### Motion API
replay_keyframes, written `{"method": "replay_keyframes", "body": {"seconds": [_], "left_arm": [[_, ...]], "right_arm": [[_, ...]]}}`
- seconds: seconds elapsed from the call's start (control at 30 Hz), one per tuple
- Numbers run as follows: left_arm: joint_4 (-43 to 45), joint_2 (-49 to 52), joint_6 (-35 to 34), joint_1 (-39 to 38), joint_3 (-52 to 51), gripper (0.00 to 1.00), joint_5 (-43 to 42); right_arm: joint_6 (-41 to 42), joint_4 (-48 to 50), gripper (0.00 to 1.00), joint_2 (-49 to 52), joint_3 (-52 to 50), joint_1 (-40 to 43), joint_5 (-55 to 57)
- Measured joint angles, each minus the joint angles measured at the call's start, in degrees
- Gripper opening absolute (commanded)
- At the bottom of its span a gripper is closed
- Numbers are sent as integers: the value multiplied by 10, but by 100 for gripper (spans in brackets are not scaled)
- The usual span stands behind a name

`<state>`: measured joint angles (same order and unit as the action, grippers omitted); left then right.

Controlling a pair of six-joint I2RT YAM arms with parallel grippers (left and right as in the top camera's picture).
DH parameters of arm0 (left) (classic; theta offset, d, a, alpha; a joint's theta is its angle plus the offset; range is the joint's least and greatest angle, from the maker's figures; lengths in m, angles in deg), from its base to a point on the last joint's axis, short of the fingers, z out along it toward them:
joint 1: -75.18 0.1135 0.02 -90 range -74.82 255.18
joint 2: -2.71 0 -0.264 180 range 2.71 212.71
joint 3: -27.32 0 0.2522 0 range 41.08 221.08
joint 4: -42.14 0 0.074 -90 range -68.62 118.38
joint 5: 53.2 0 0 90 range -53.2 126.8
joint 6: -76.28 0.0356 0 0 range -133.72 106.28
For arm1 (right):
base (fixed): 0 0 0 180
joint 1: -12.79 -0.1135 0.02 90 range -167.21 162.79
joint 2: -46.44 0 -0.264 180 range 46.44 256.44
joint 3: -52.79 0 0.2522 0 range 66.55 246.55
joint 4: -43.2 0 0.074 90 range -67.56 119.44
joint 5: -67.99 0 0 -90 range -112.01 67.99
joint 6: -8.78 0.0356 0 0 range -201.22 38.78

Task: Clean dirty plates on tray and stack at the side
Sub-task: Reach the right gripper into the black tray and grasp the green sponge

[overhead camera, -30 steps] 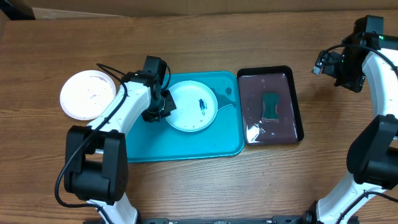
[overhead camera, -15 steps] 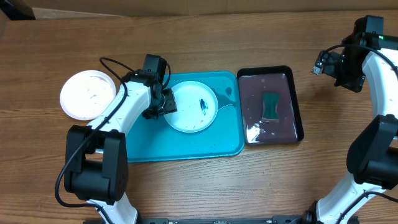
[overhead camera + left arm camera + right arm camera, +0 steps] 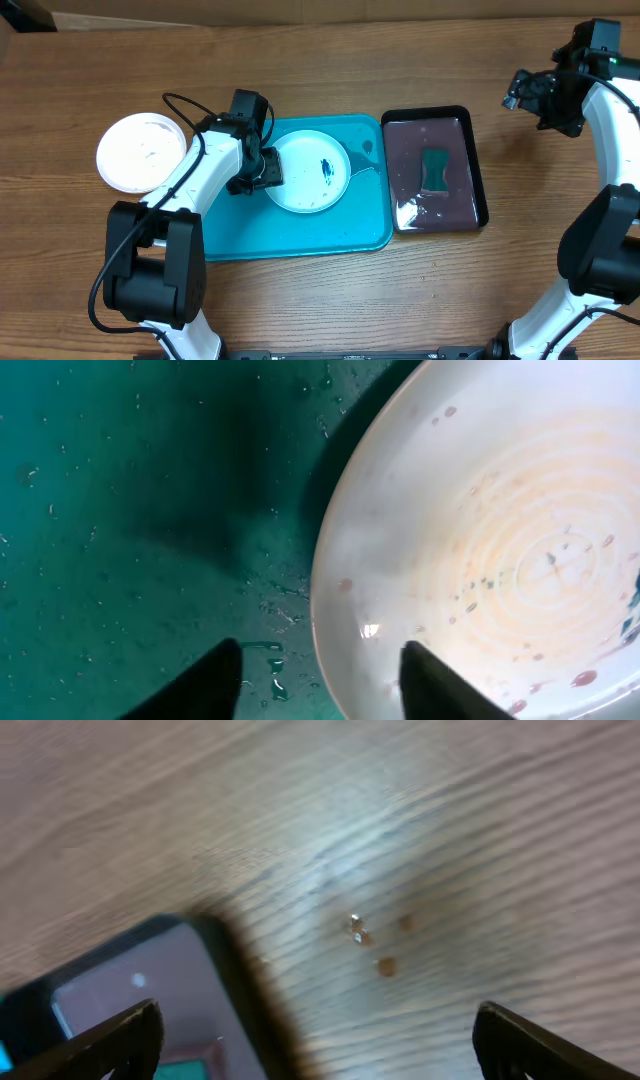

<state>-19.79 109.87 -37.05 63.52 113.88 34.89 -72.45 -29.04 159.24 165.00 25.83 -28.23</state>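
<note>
A pale round plate [image 3: 305, 180] with a dark blue smear [image 3: 327, 168] lies on the turquoise tray [image 3: 300, 235]. My left gripper [image 3: 265, 172] is at this plate's left rim. In the left wrist view the jaws [image 3: 320, 650] stand open astride the rim, one finger [image 3: 215, 680] over the wet tray [image 3: 120, 510] and the other [image 3: 440, 685] over the plate [image 3: 500, 540], which is spotted with droplets. A white plate [image 3: 140, 152] rests on the table left of the tray. My right gripper [image 3: 520, 95] hangs open at the far right, holding nothing [image 3: 318, 1012].
A black tray [image 3: 475, 150] holding water and a green sponge [image 3: 435, 170] stands right of the turquoise tray; its corner [image 3: 230, 970] shows in the right wrist view over wooden tabletop with a few drops. Cardboard lines the table's back edge.
My left jaws have opened at the plate's rim, letting it go; the plate lies where it was. The right gripper has shifted slightly up and back.
</note>
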Motion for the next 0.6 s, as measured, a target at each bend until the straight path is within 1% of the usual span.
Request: {"method": "replay_keyframes", "body": {"seconds": [0.03, 0.07, 0.1, 0.17, 0.23, 0.3, 0.4, 0.6], "left_arm": [[0, 0, 2, 0, 0, 31, 0], [0, 0, 2, 0, 0, 28, 0], [0, 0, 4, 0, 0, 27, 0], [0, 0, 5, 0, 0, 26, -1], [0, 0, 6, 0, 0, 27, -6], [1, 0, 6, 0, 0, 34, -11], [2, 0, 5, 0, 0, 39, -13], [2, 0, 6, 0, 0, 39, -15]], "right_arm": [[-1, 0, 82, 0, 0, 0, -9], [-2, -3, 73, 0, 0, 0, -19], [-5, -9, 64, 0, 1, 0, -28], [-16, -33, 54, 0, 2, 0, -58], [-29, -64, 55, 0, 7, -3, -96], [-37, -88, 56, -1, 10, -11, -115], [-49, -119, 56, -5, 10, -45, -119], [-55, -141, 57, -9, 3, -154, -64]]}}
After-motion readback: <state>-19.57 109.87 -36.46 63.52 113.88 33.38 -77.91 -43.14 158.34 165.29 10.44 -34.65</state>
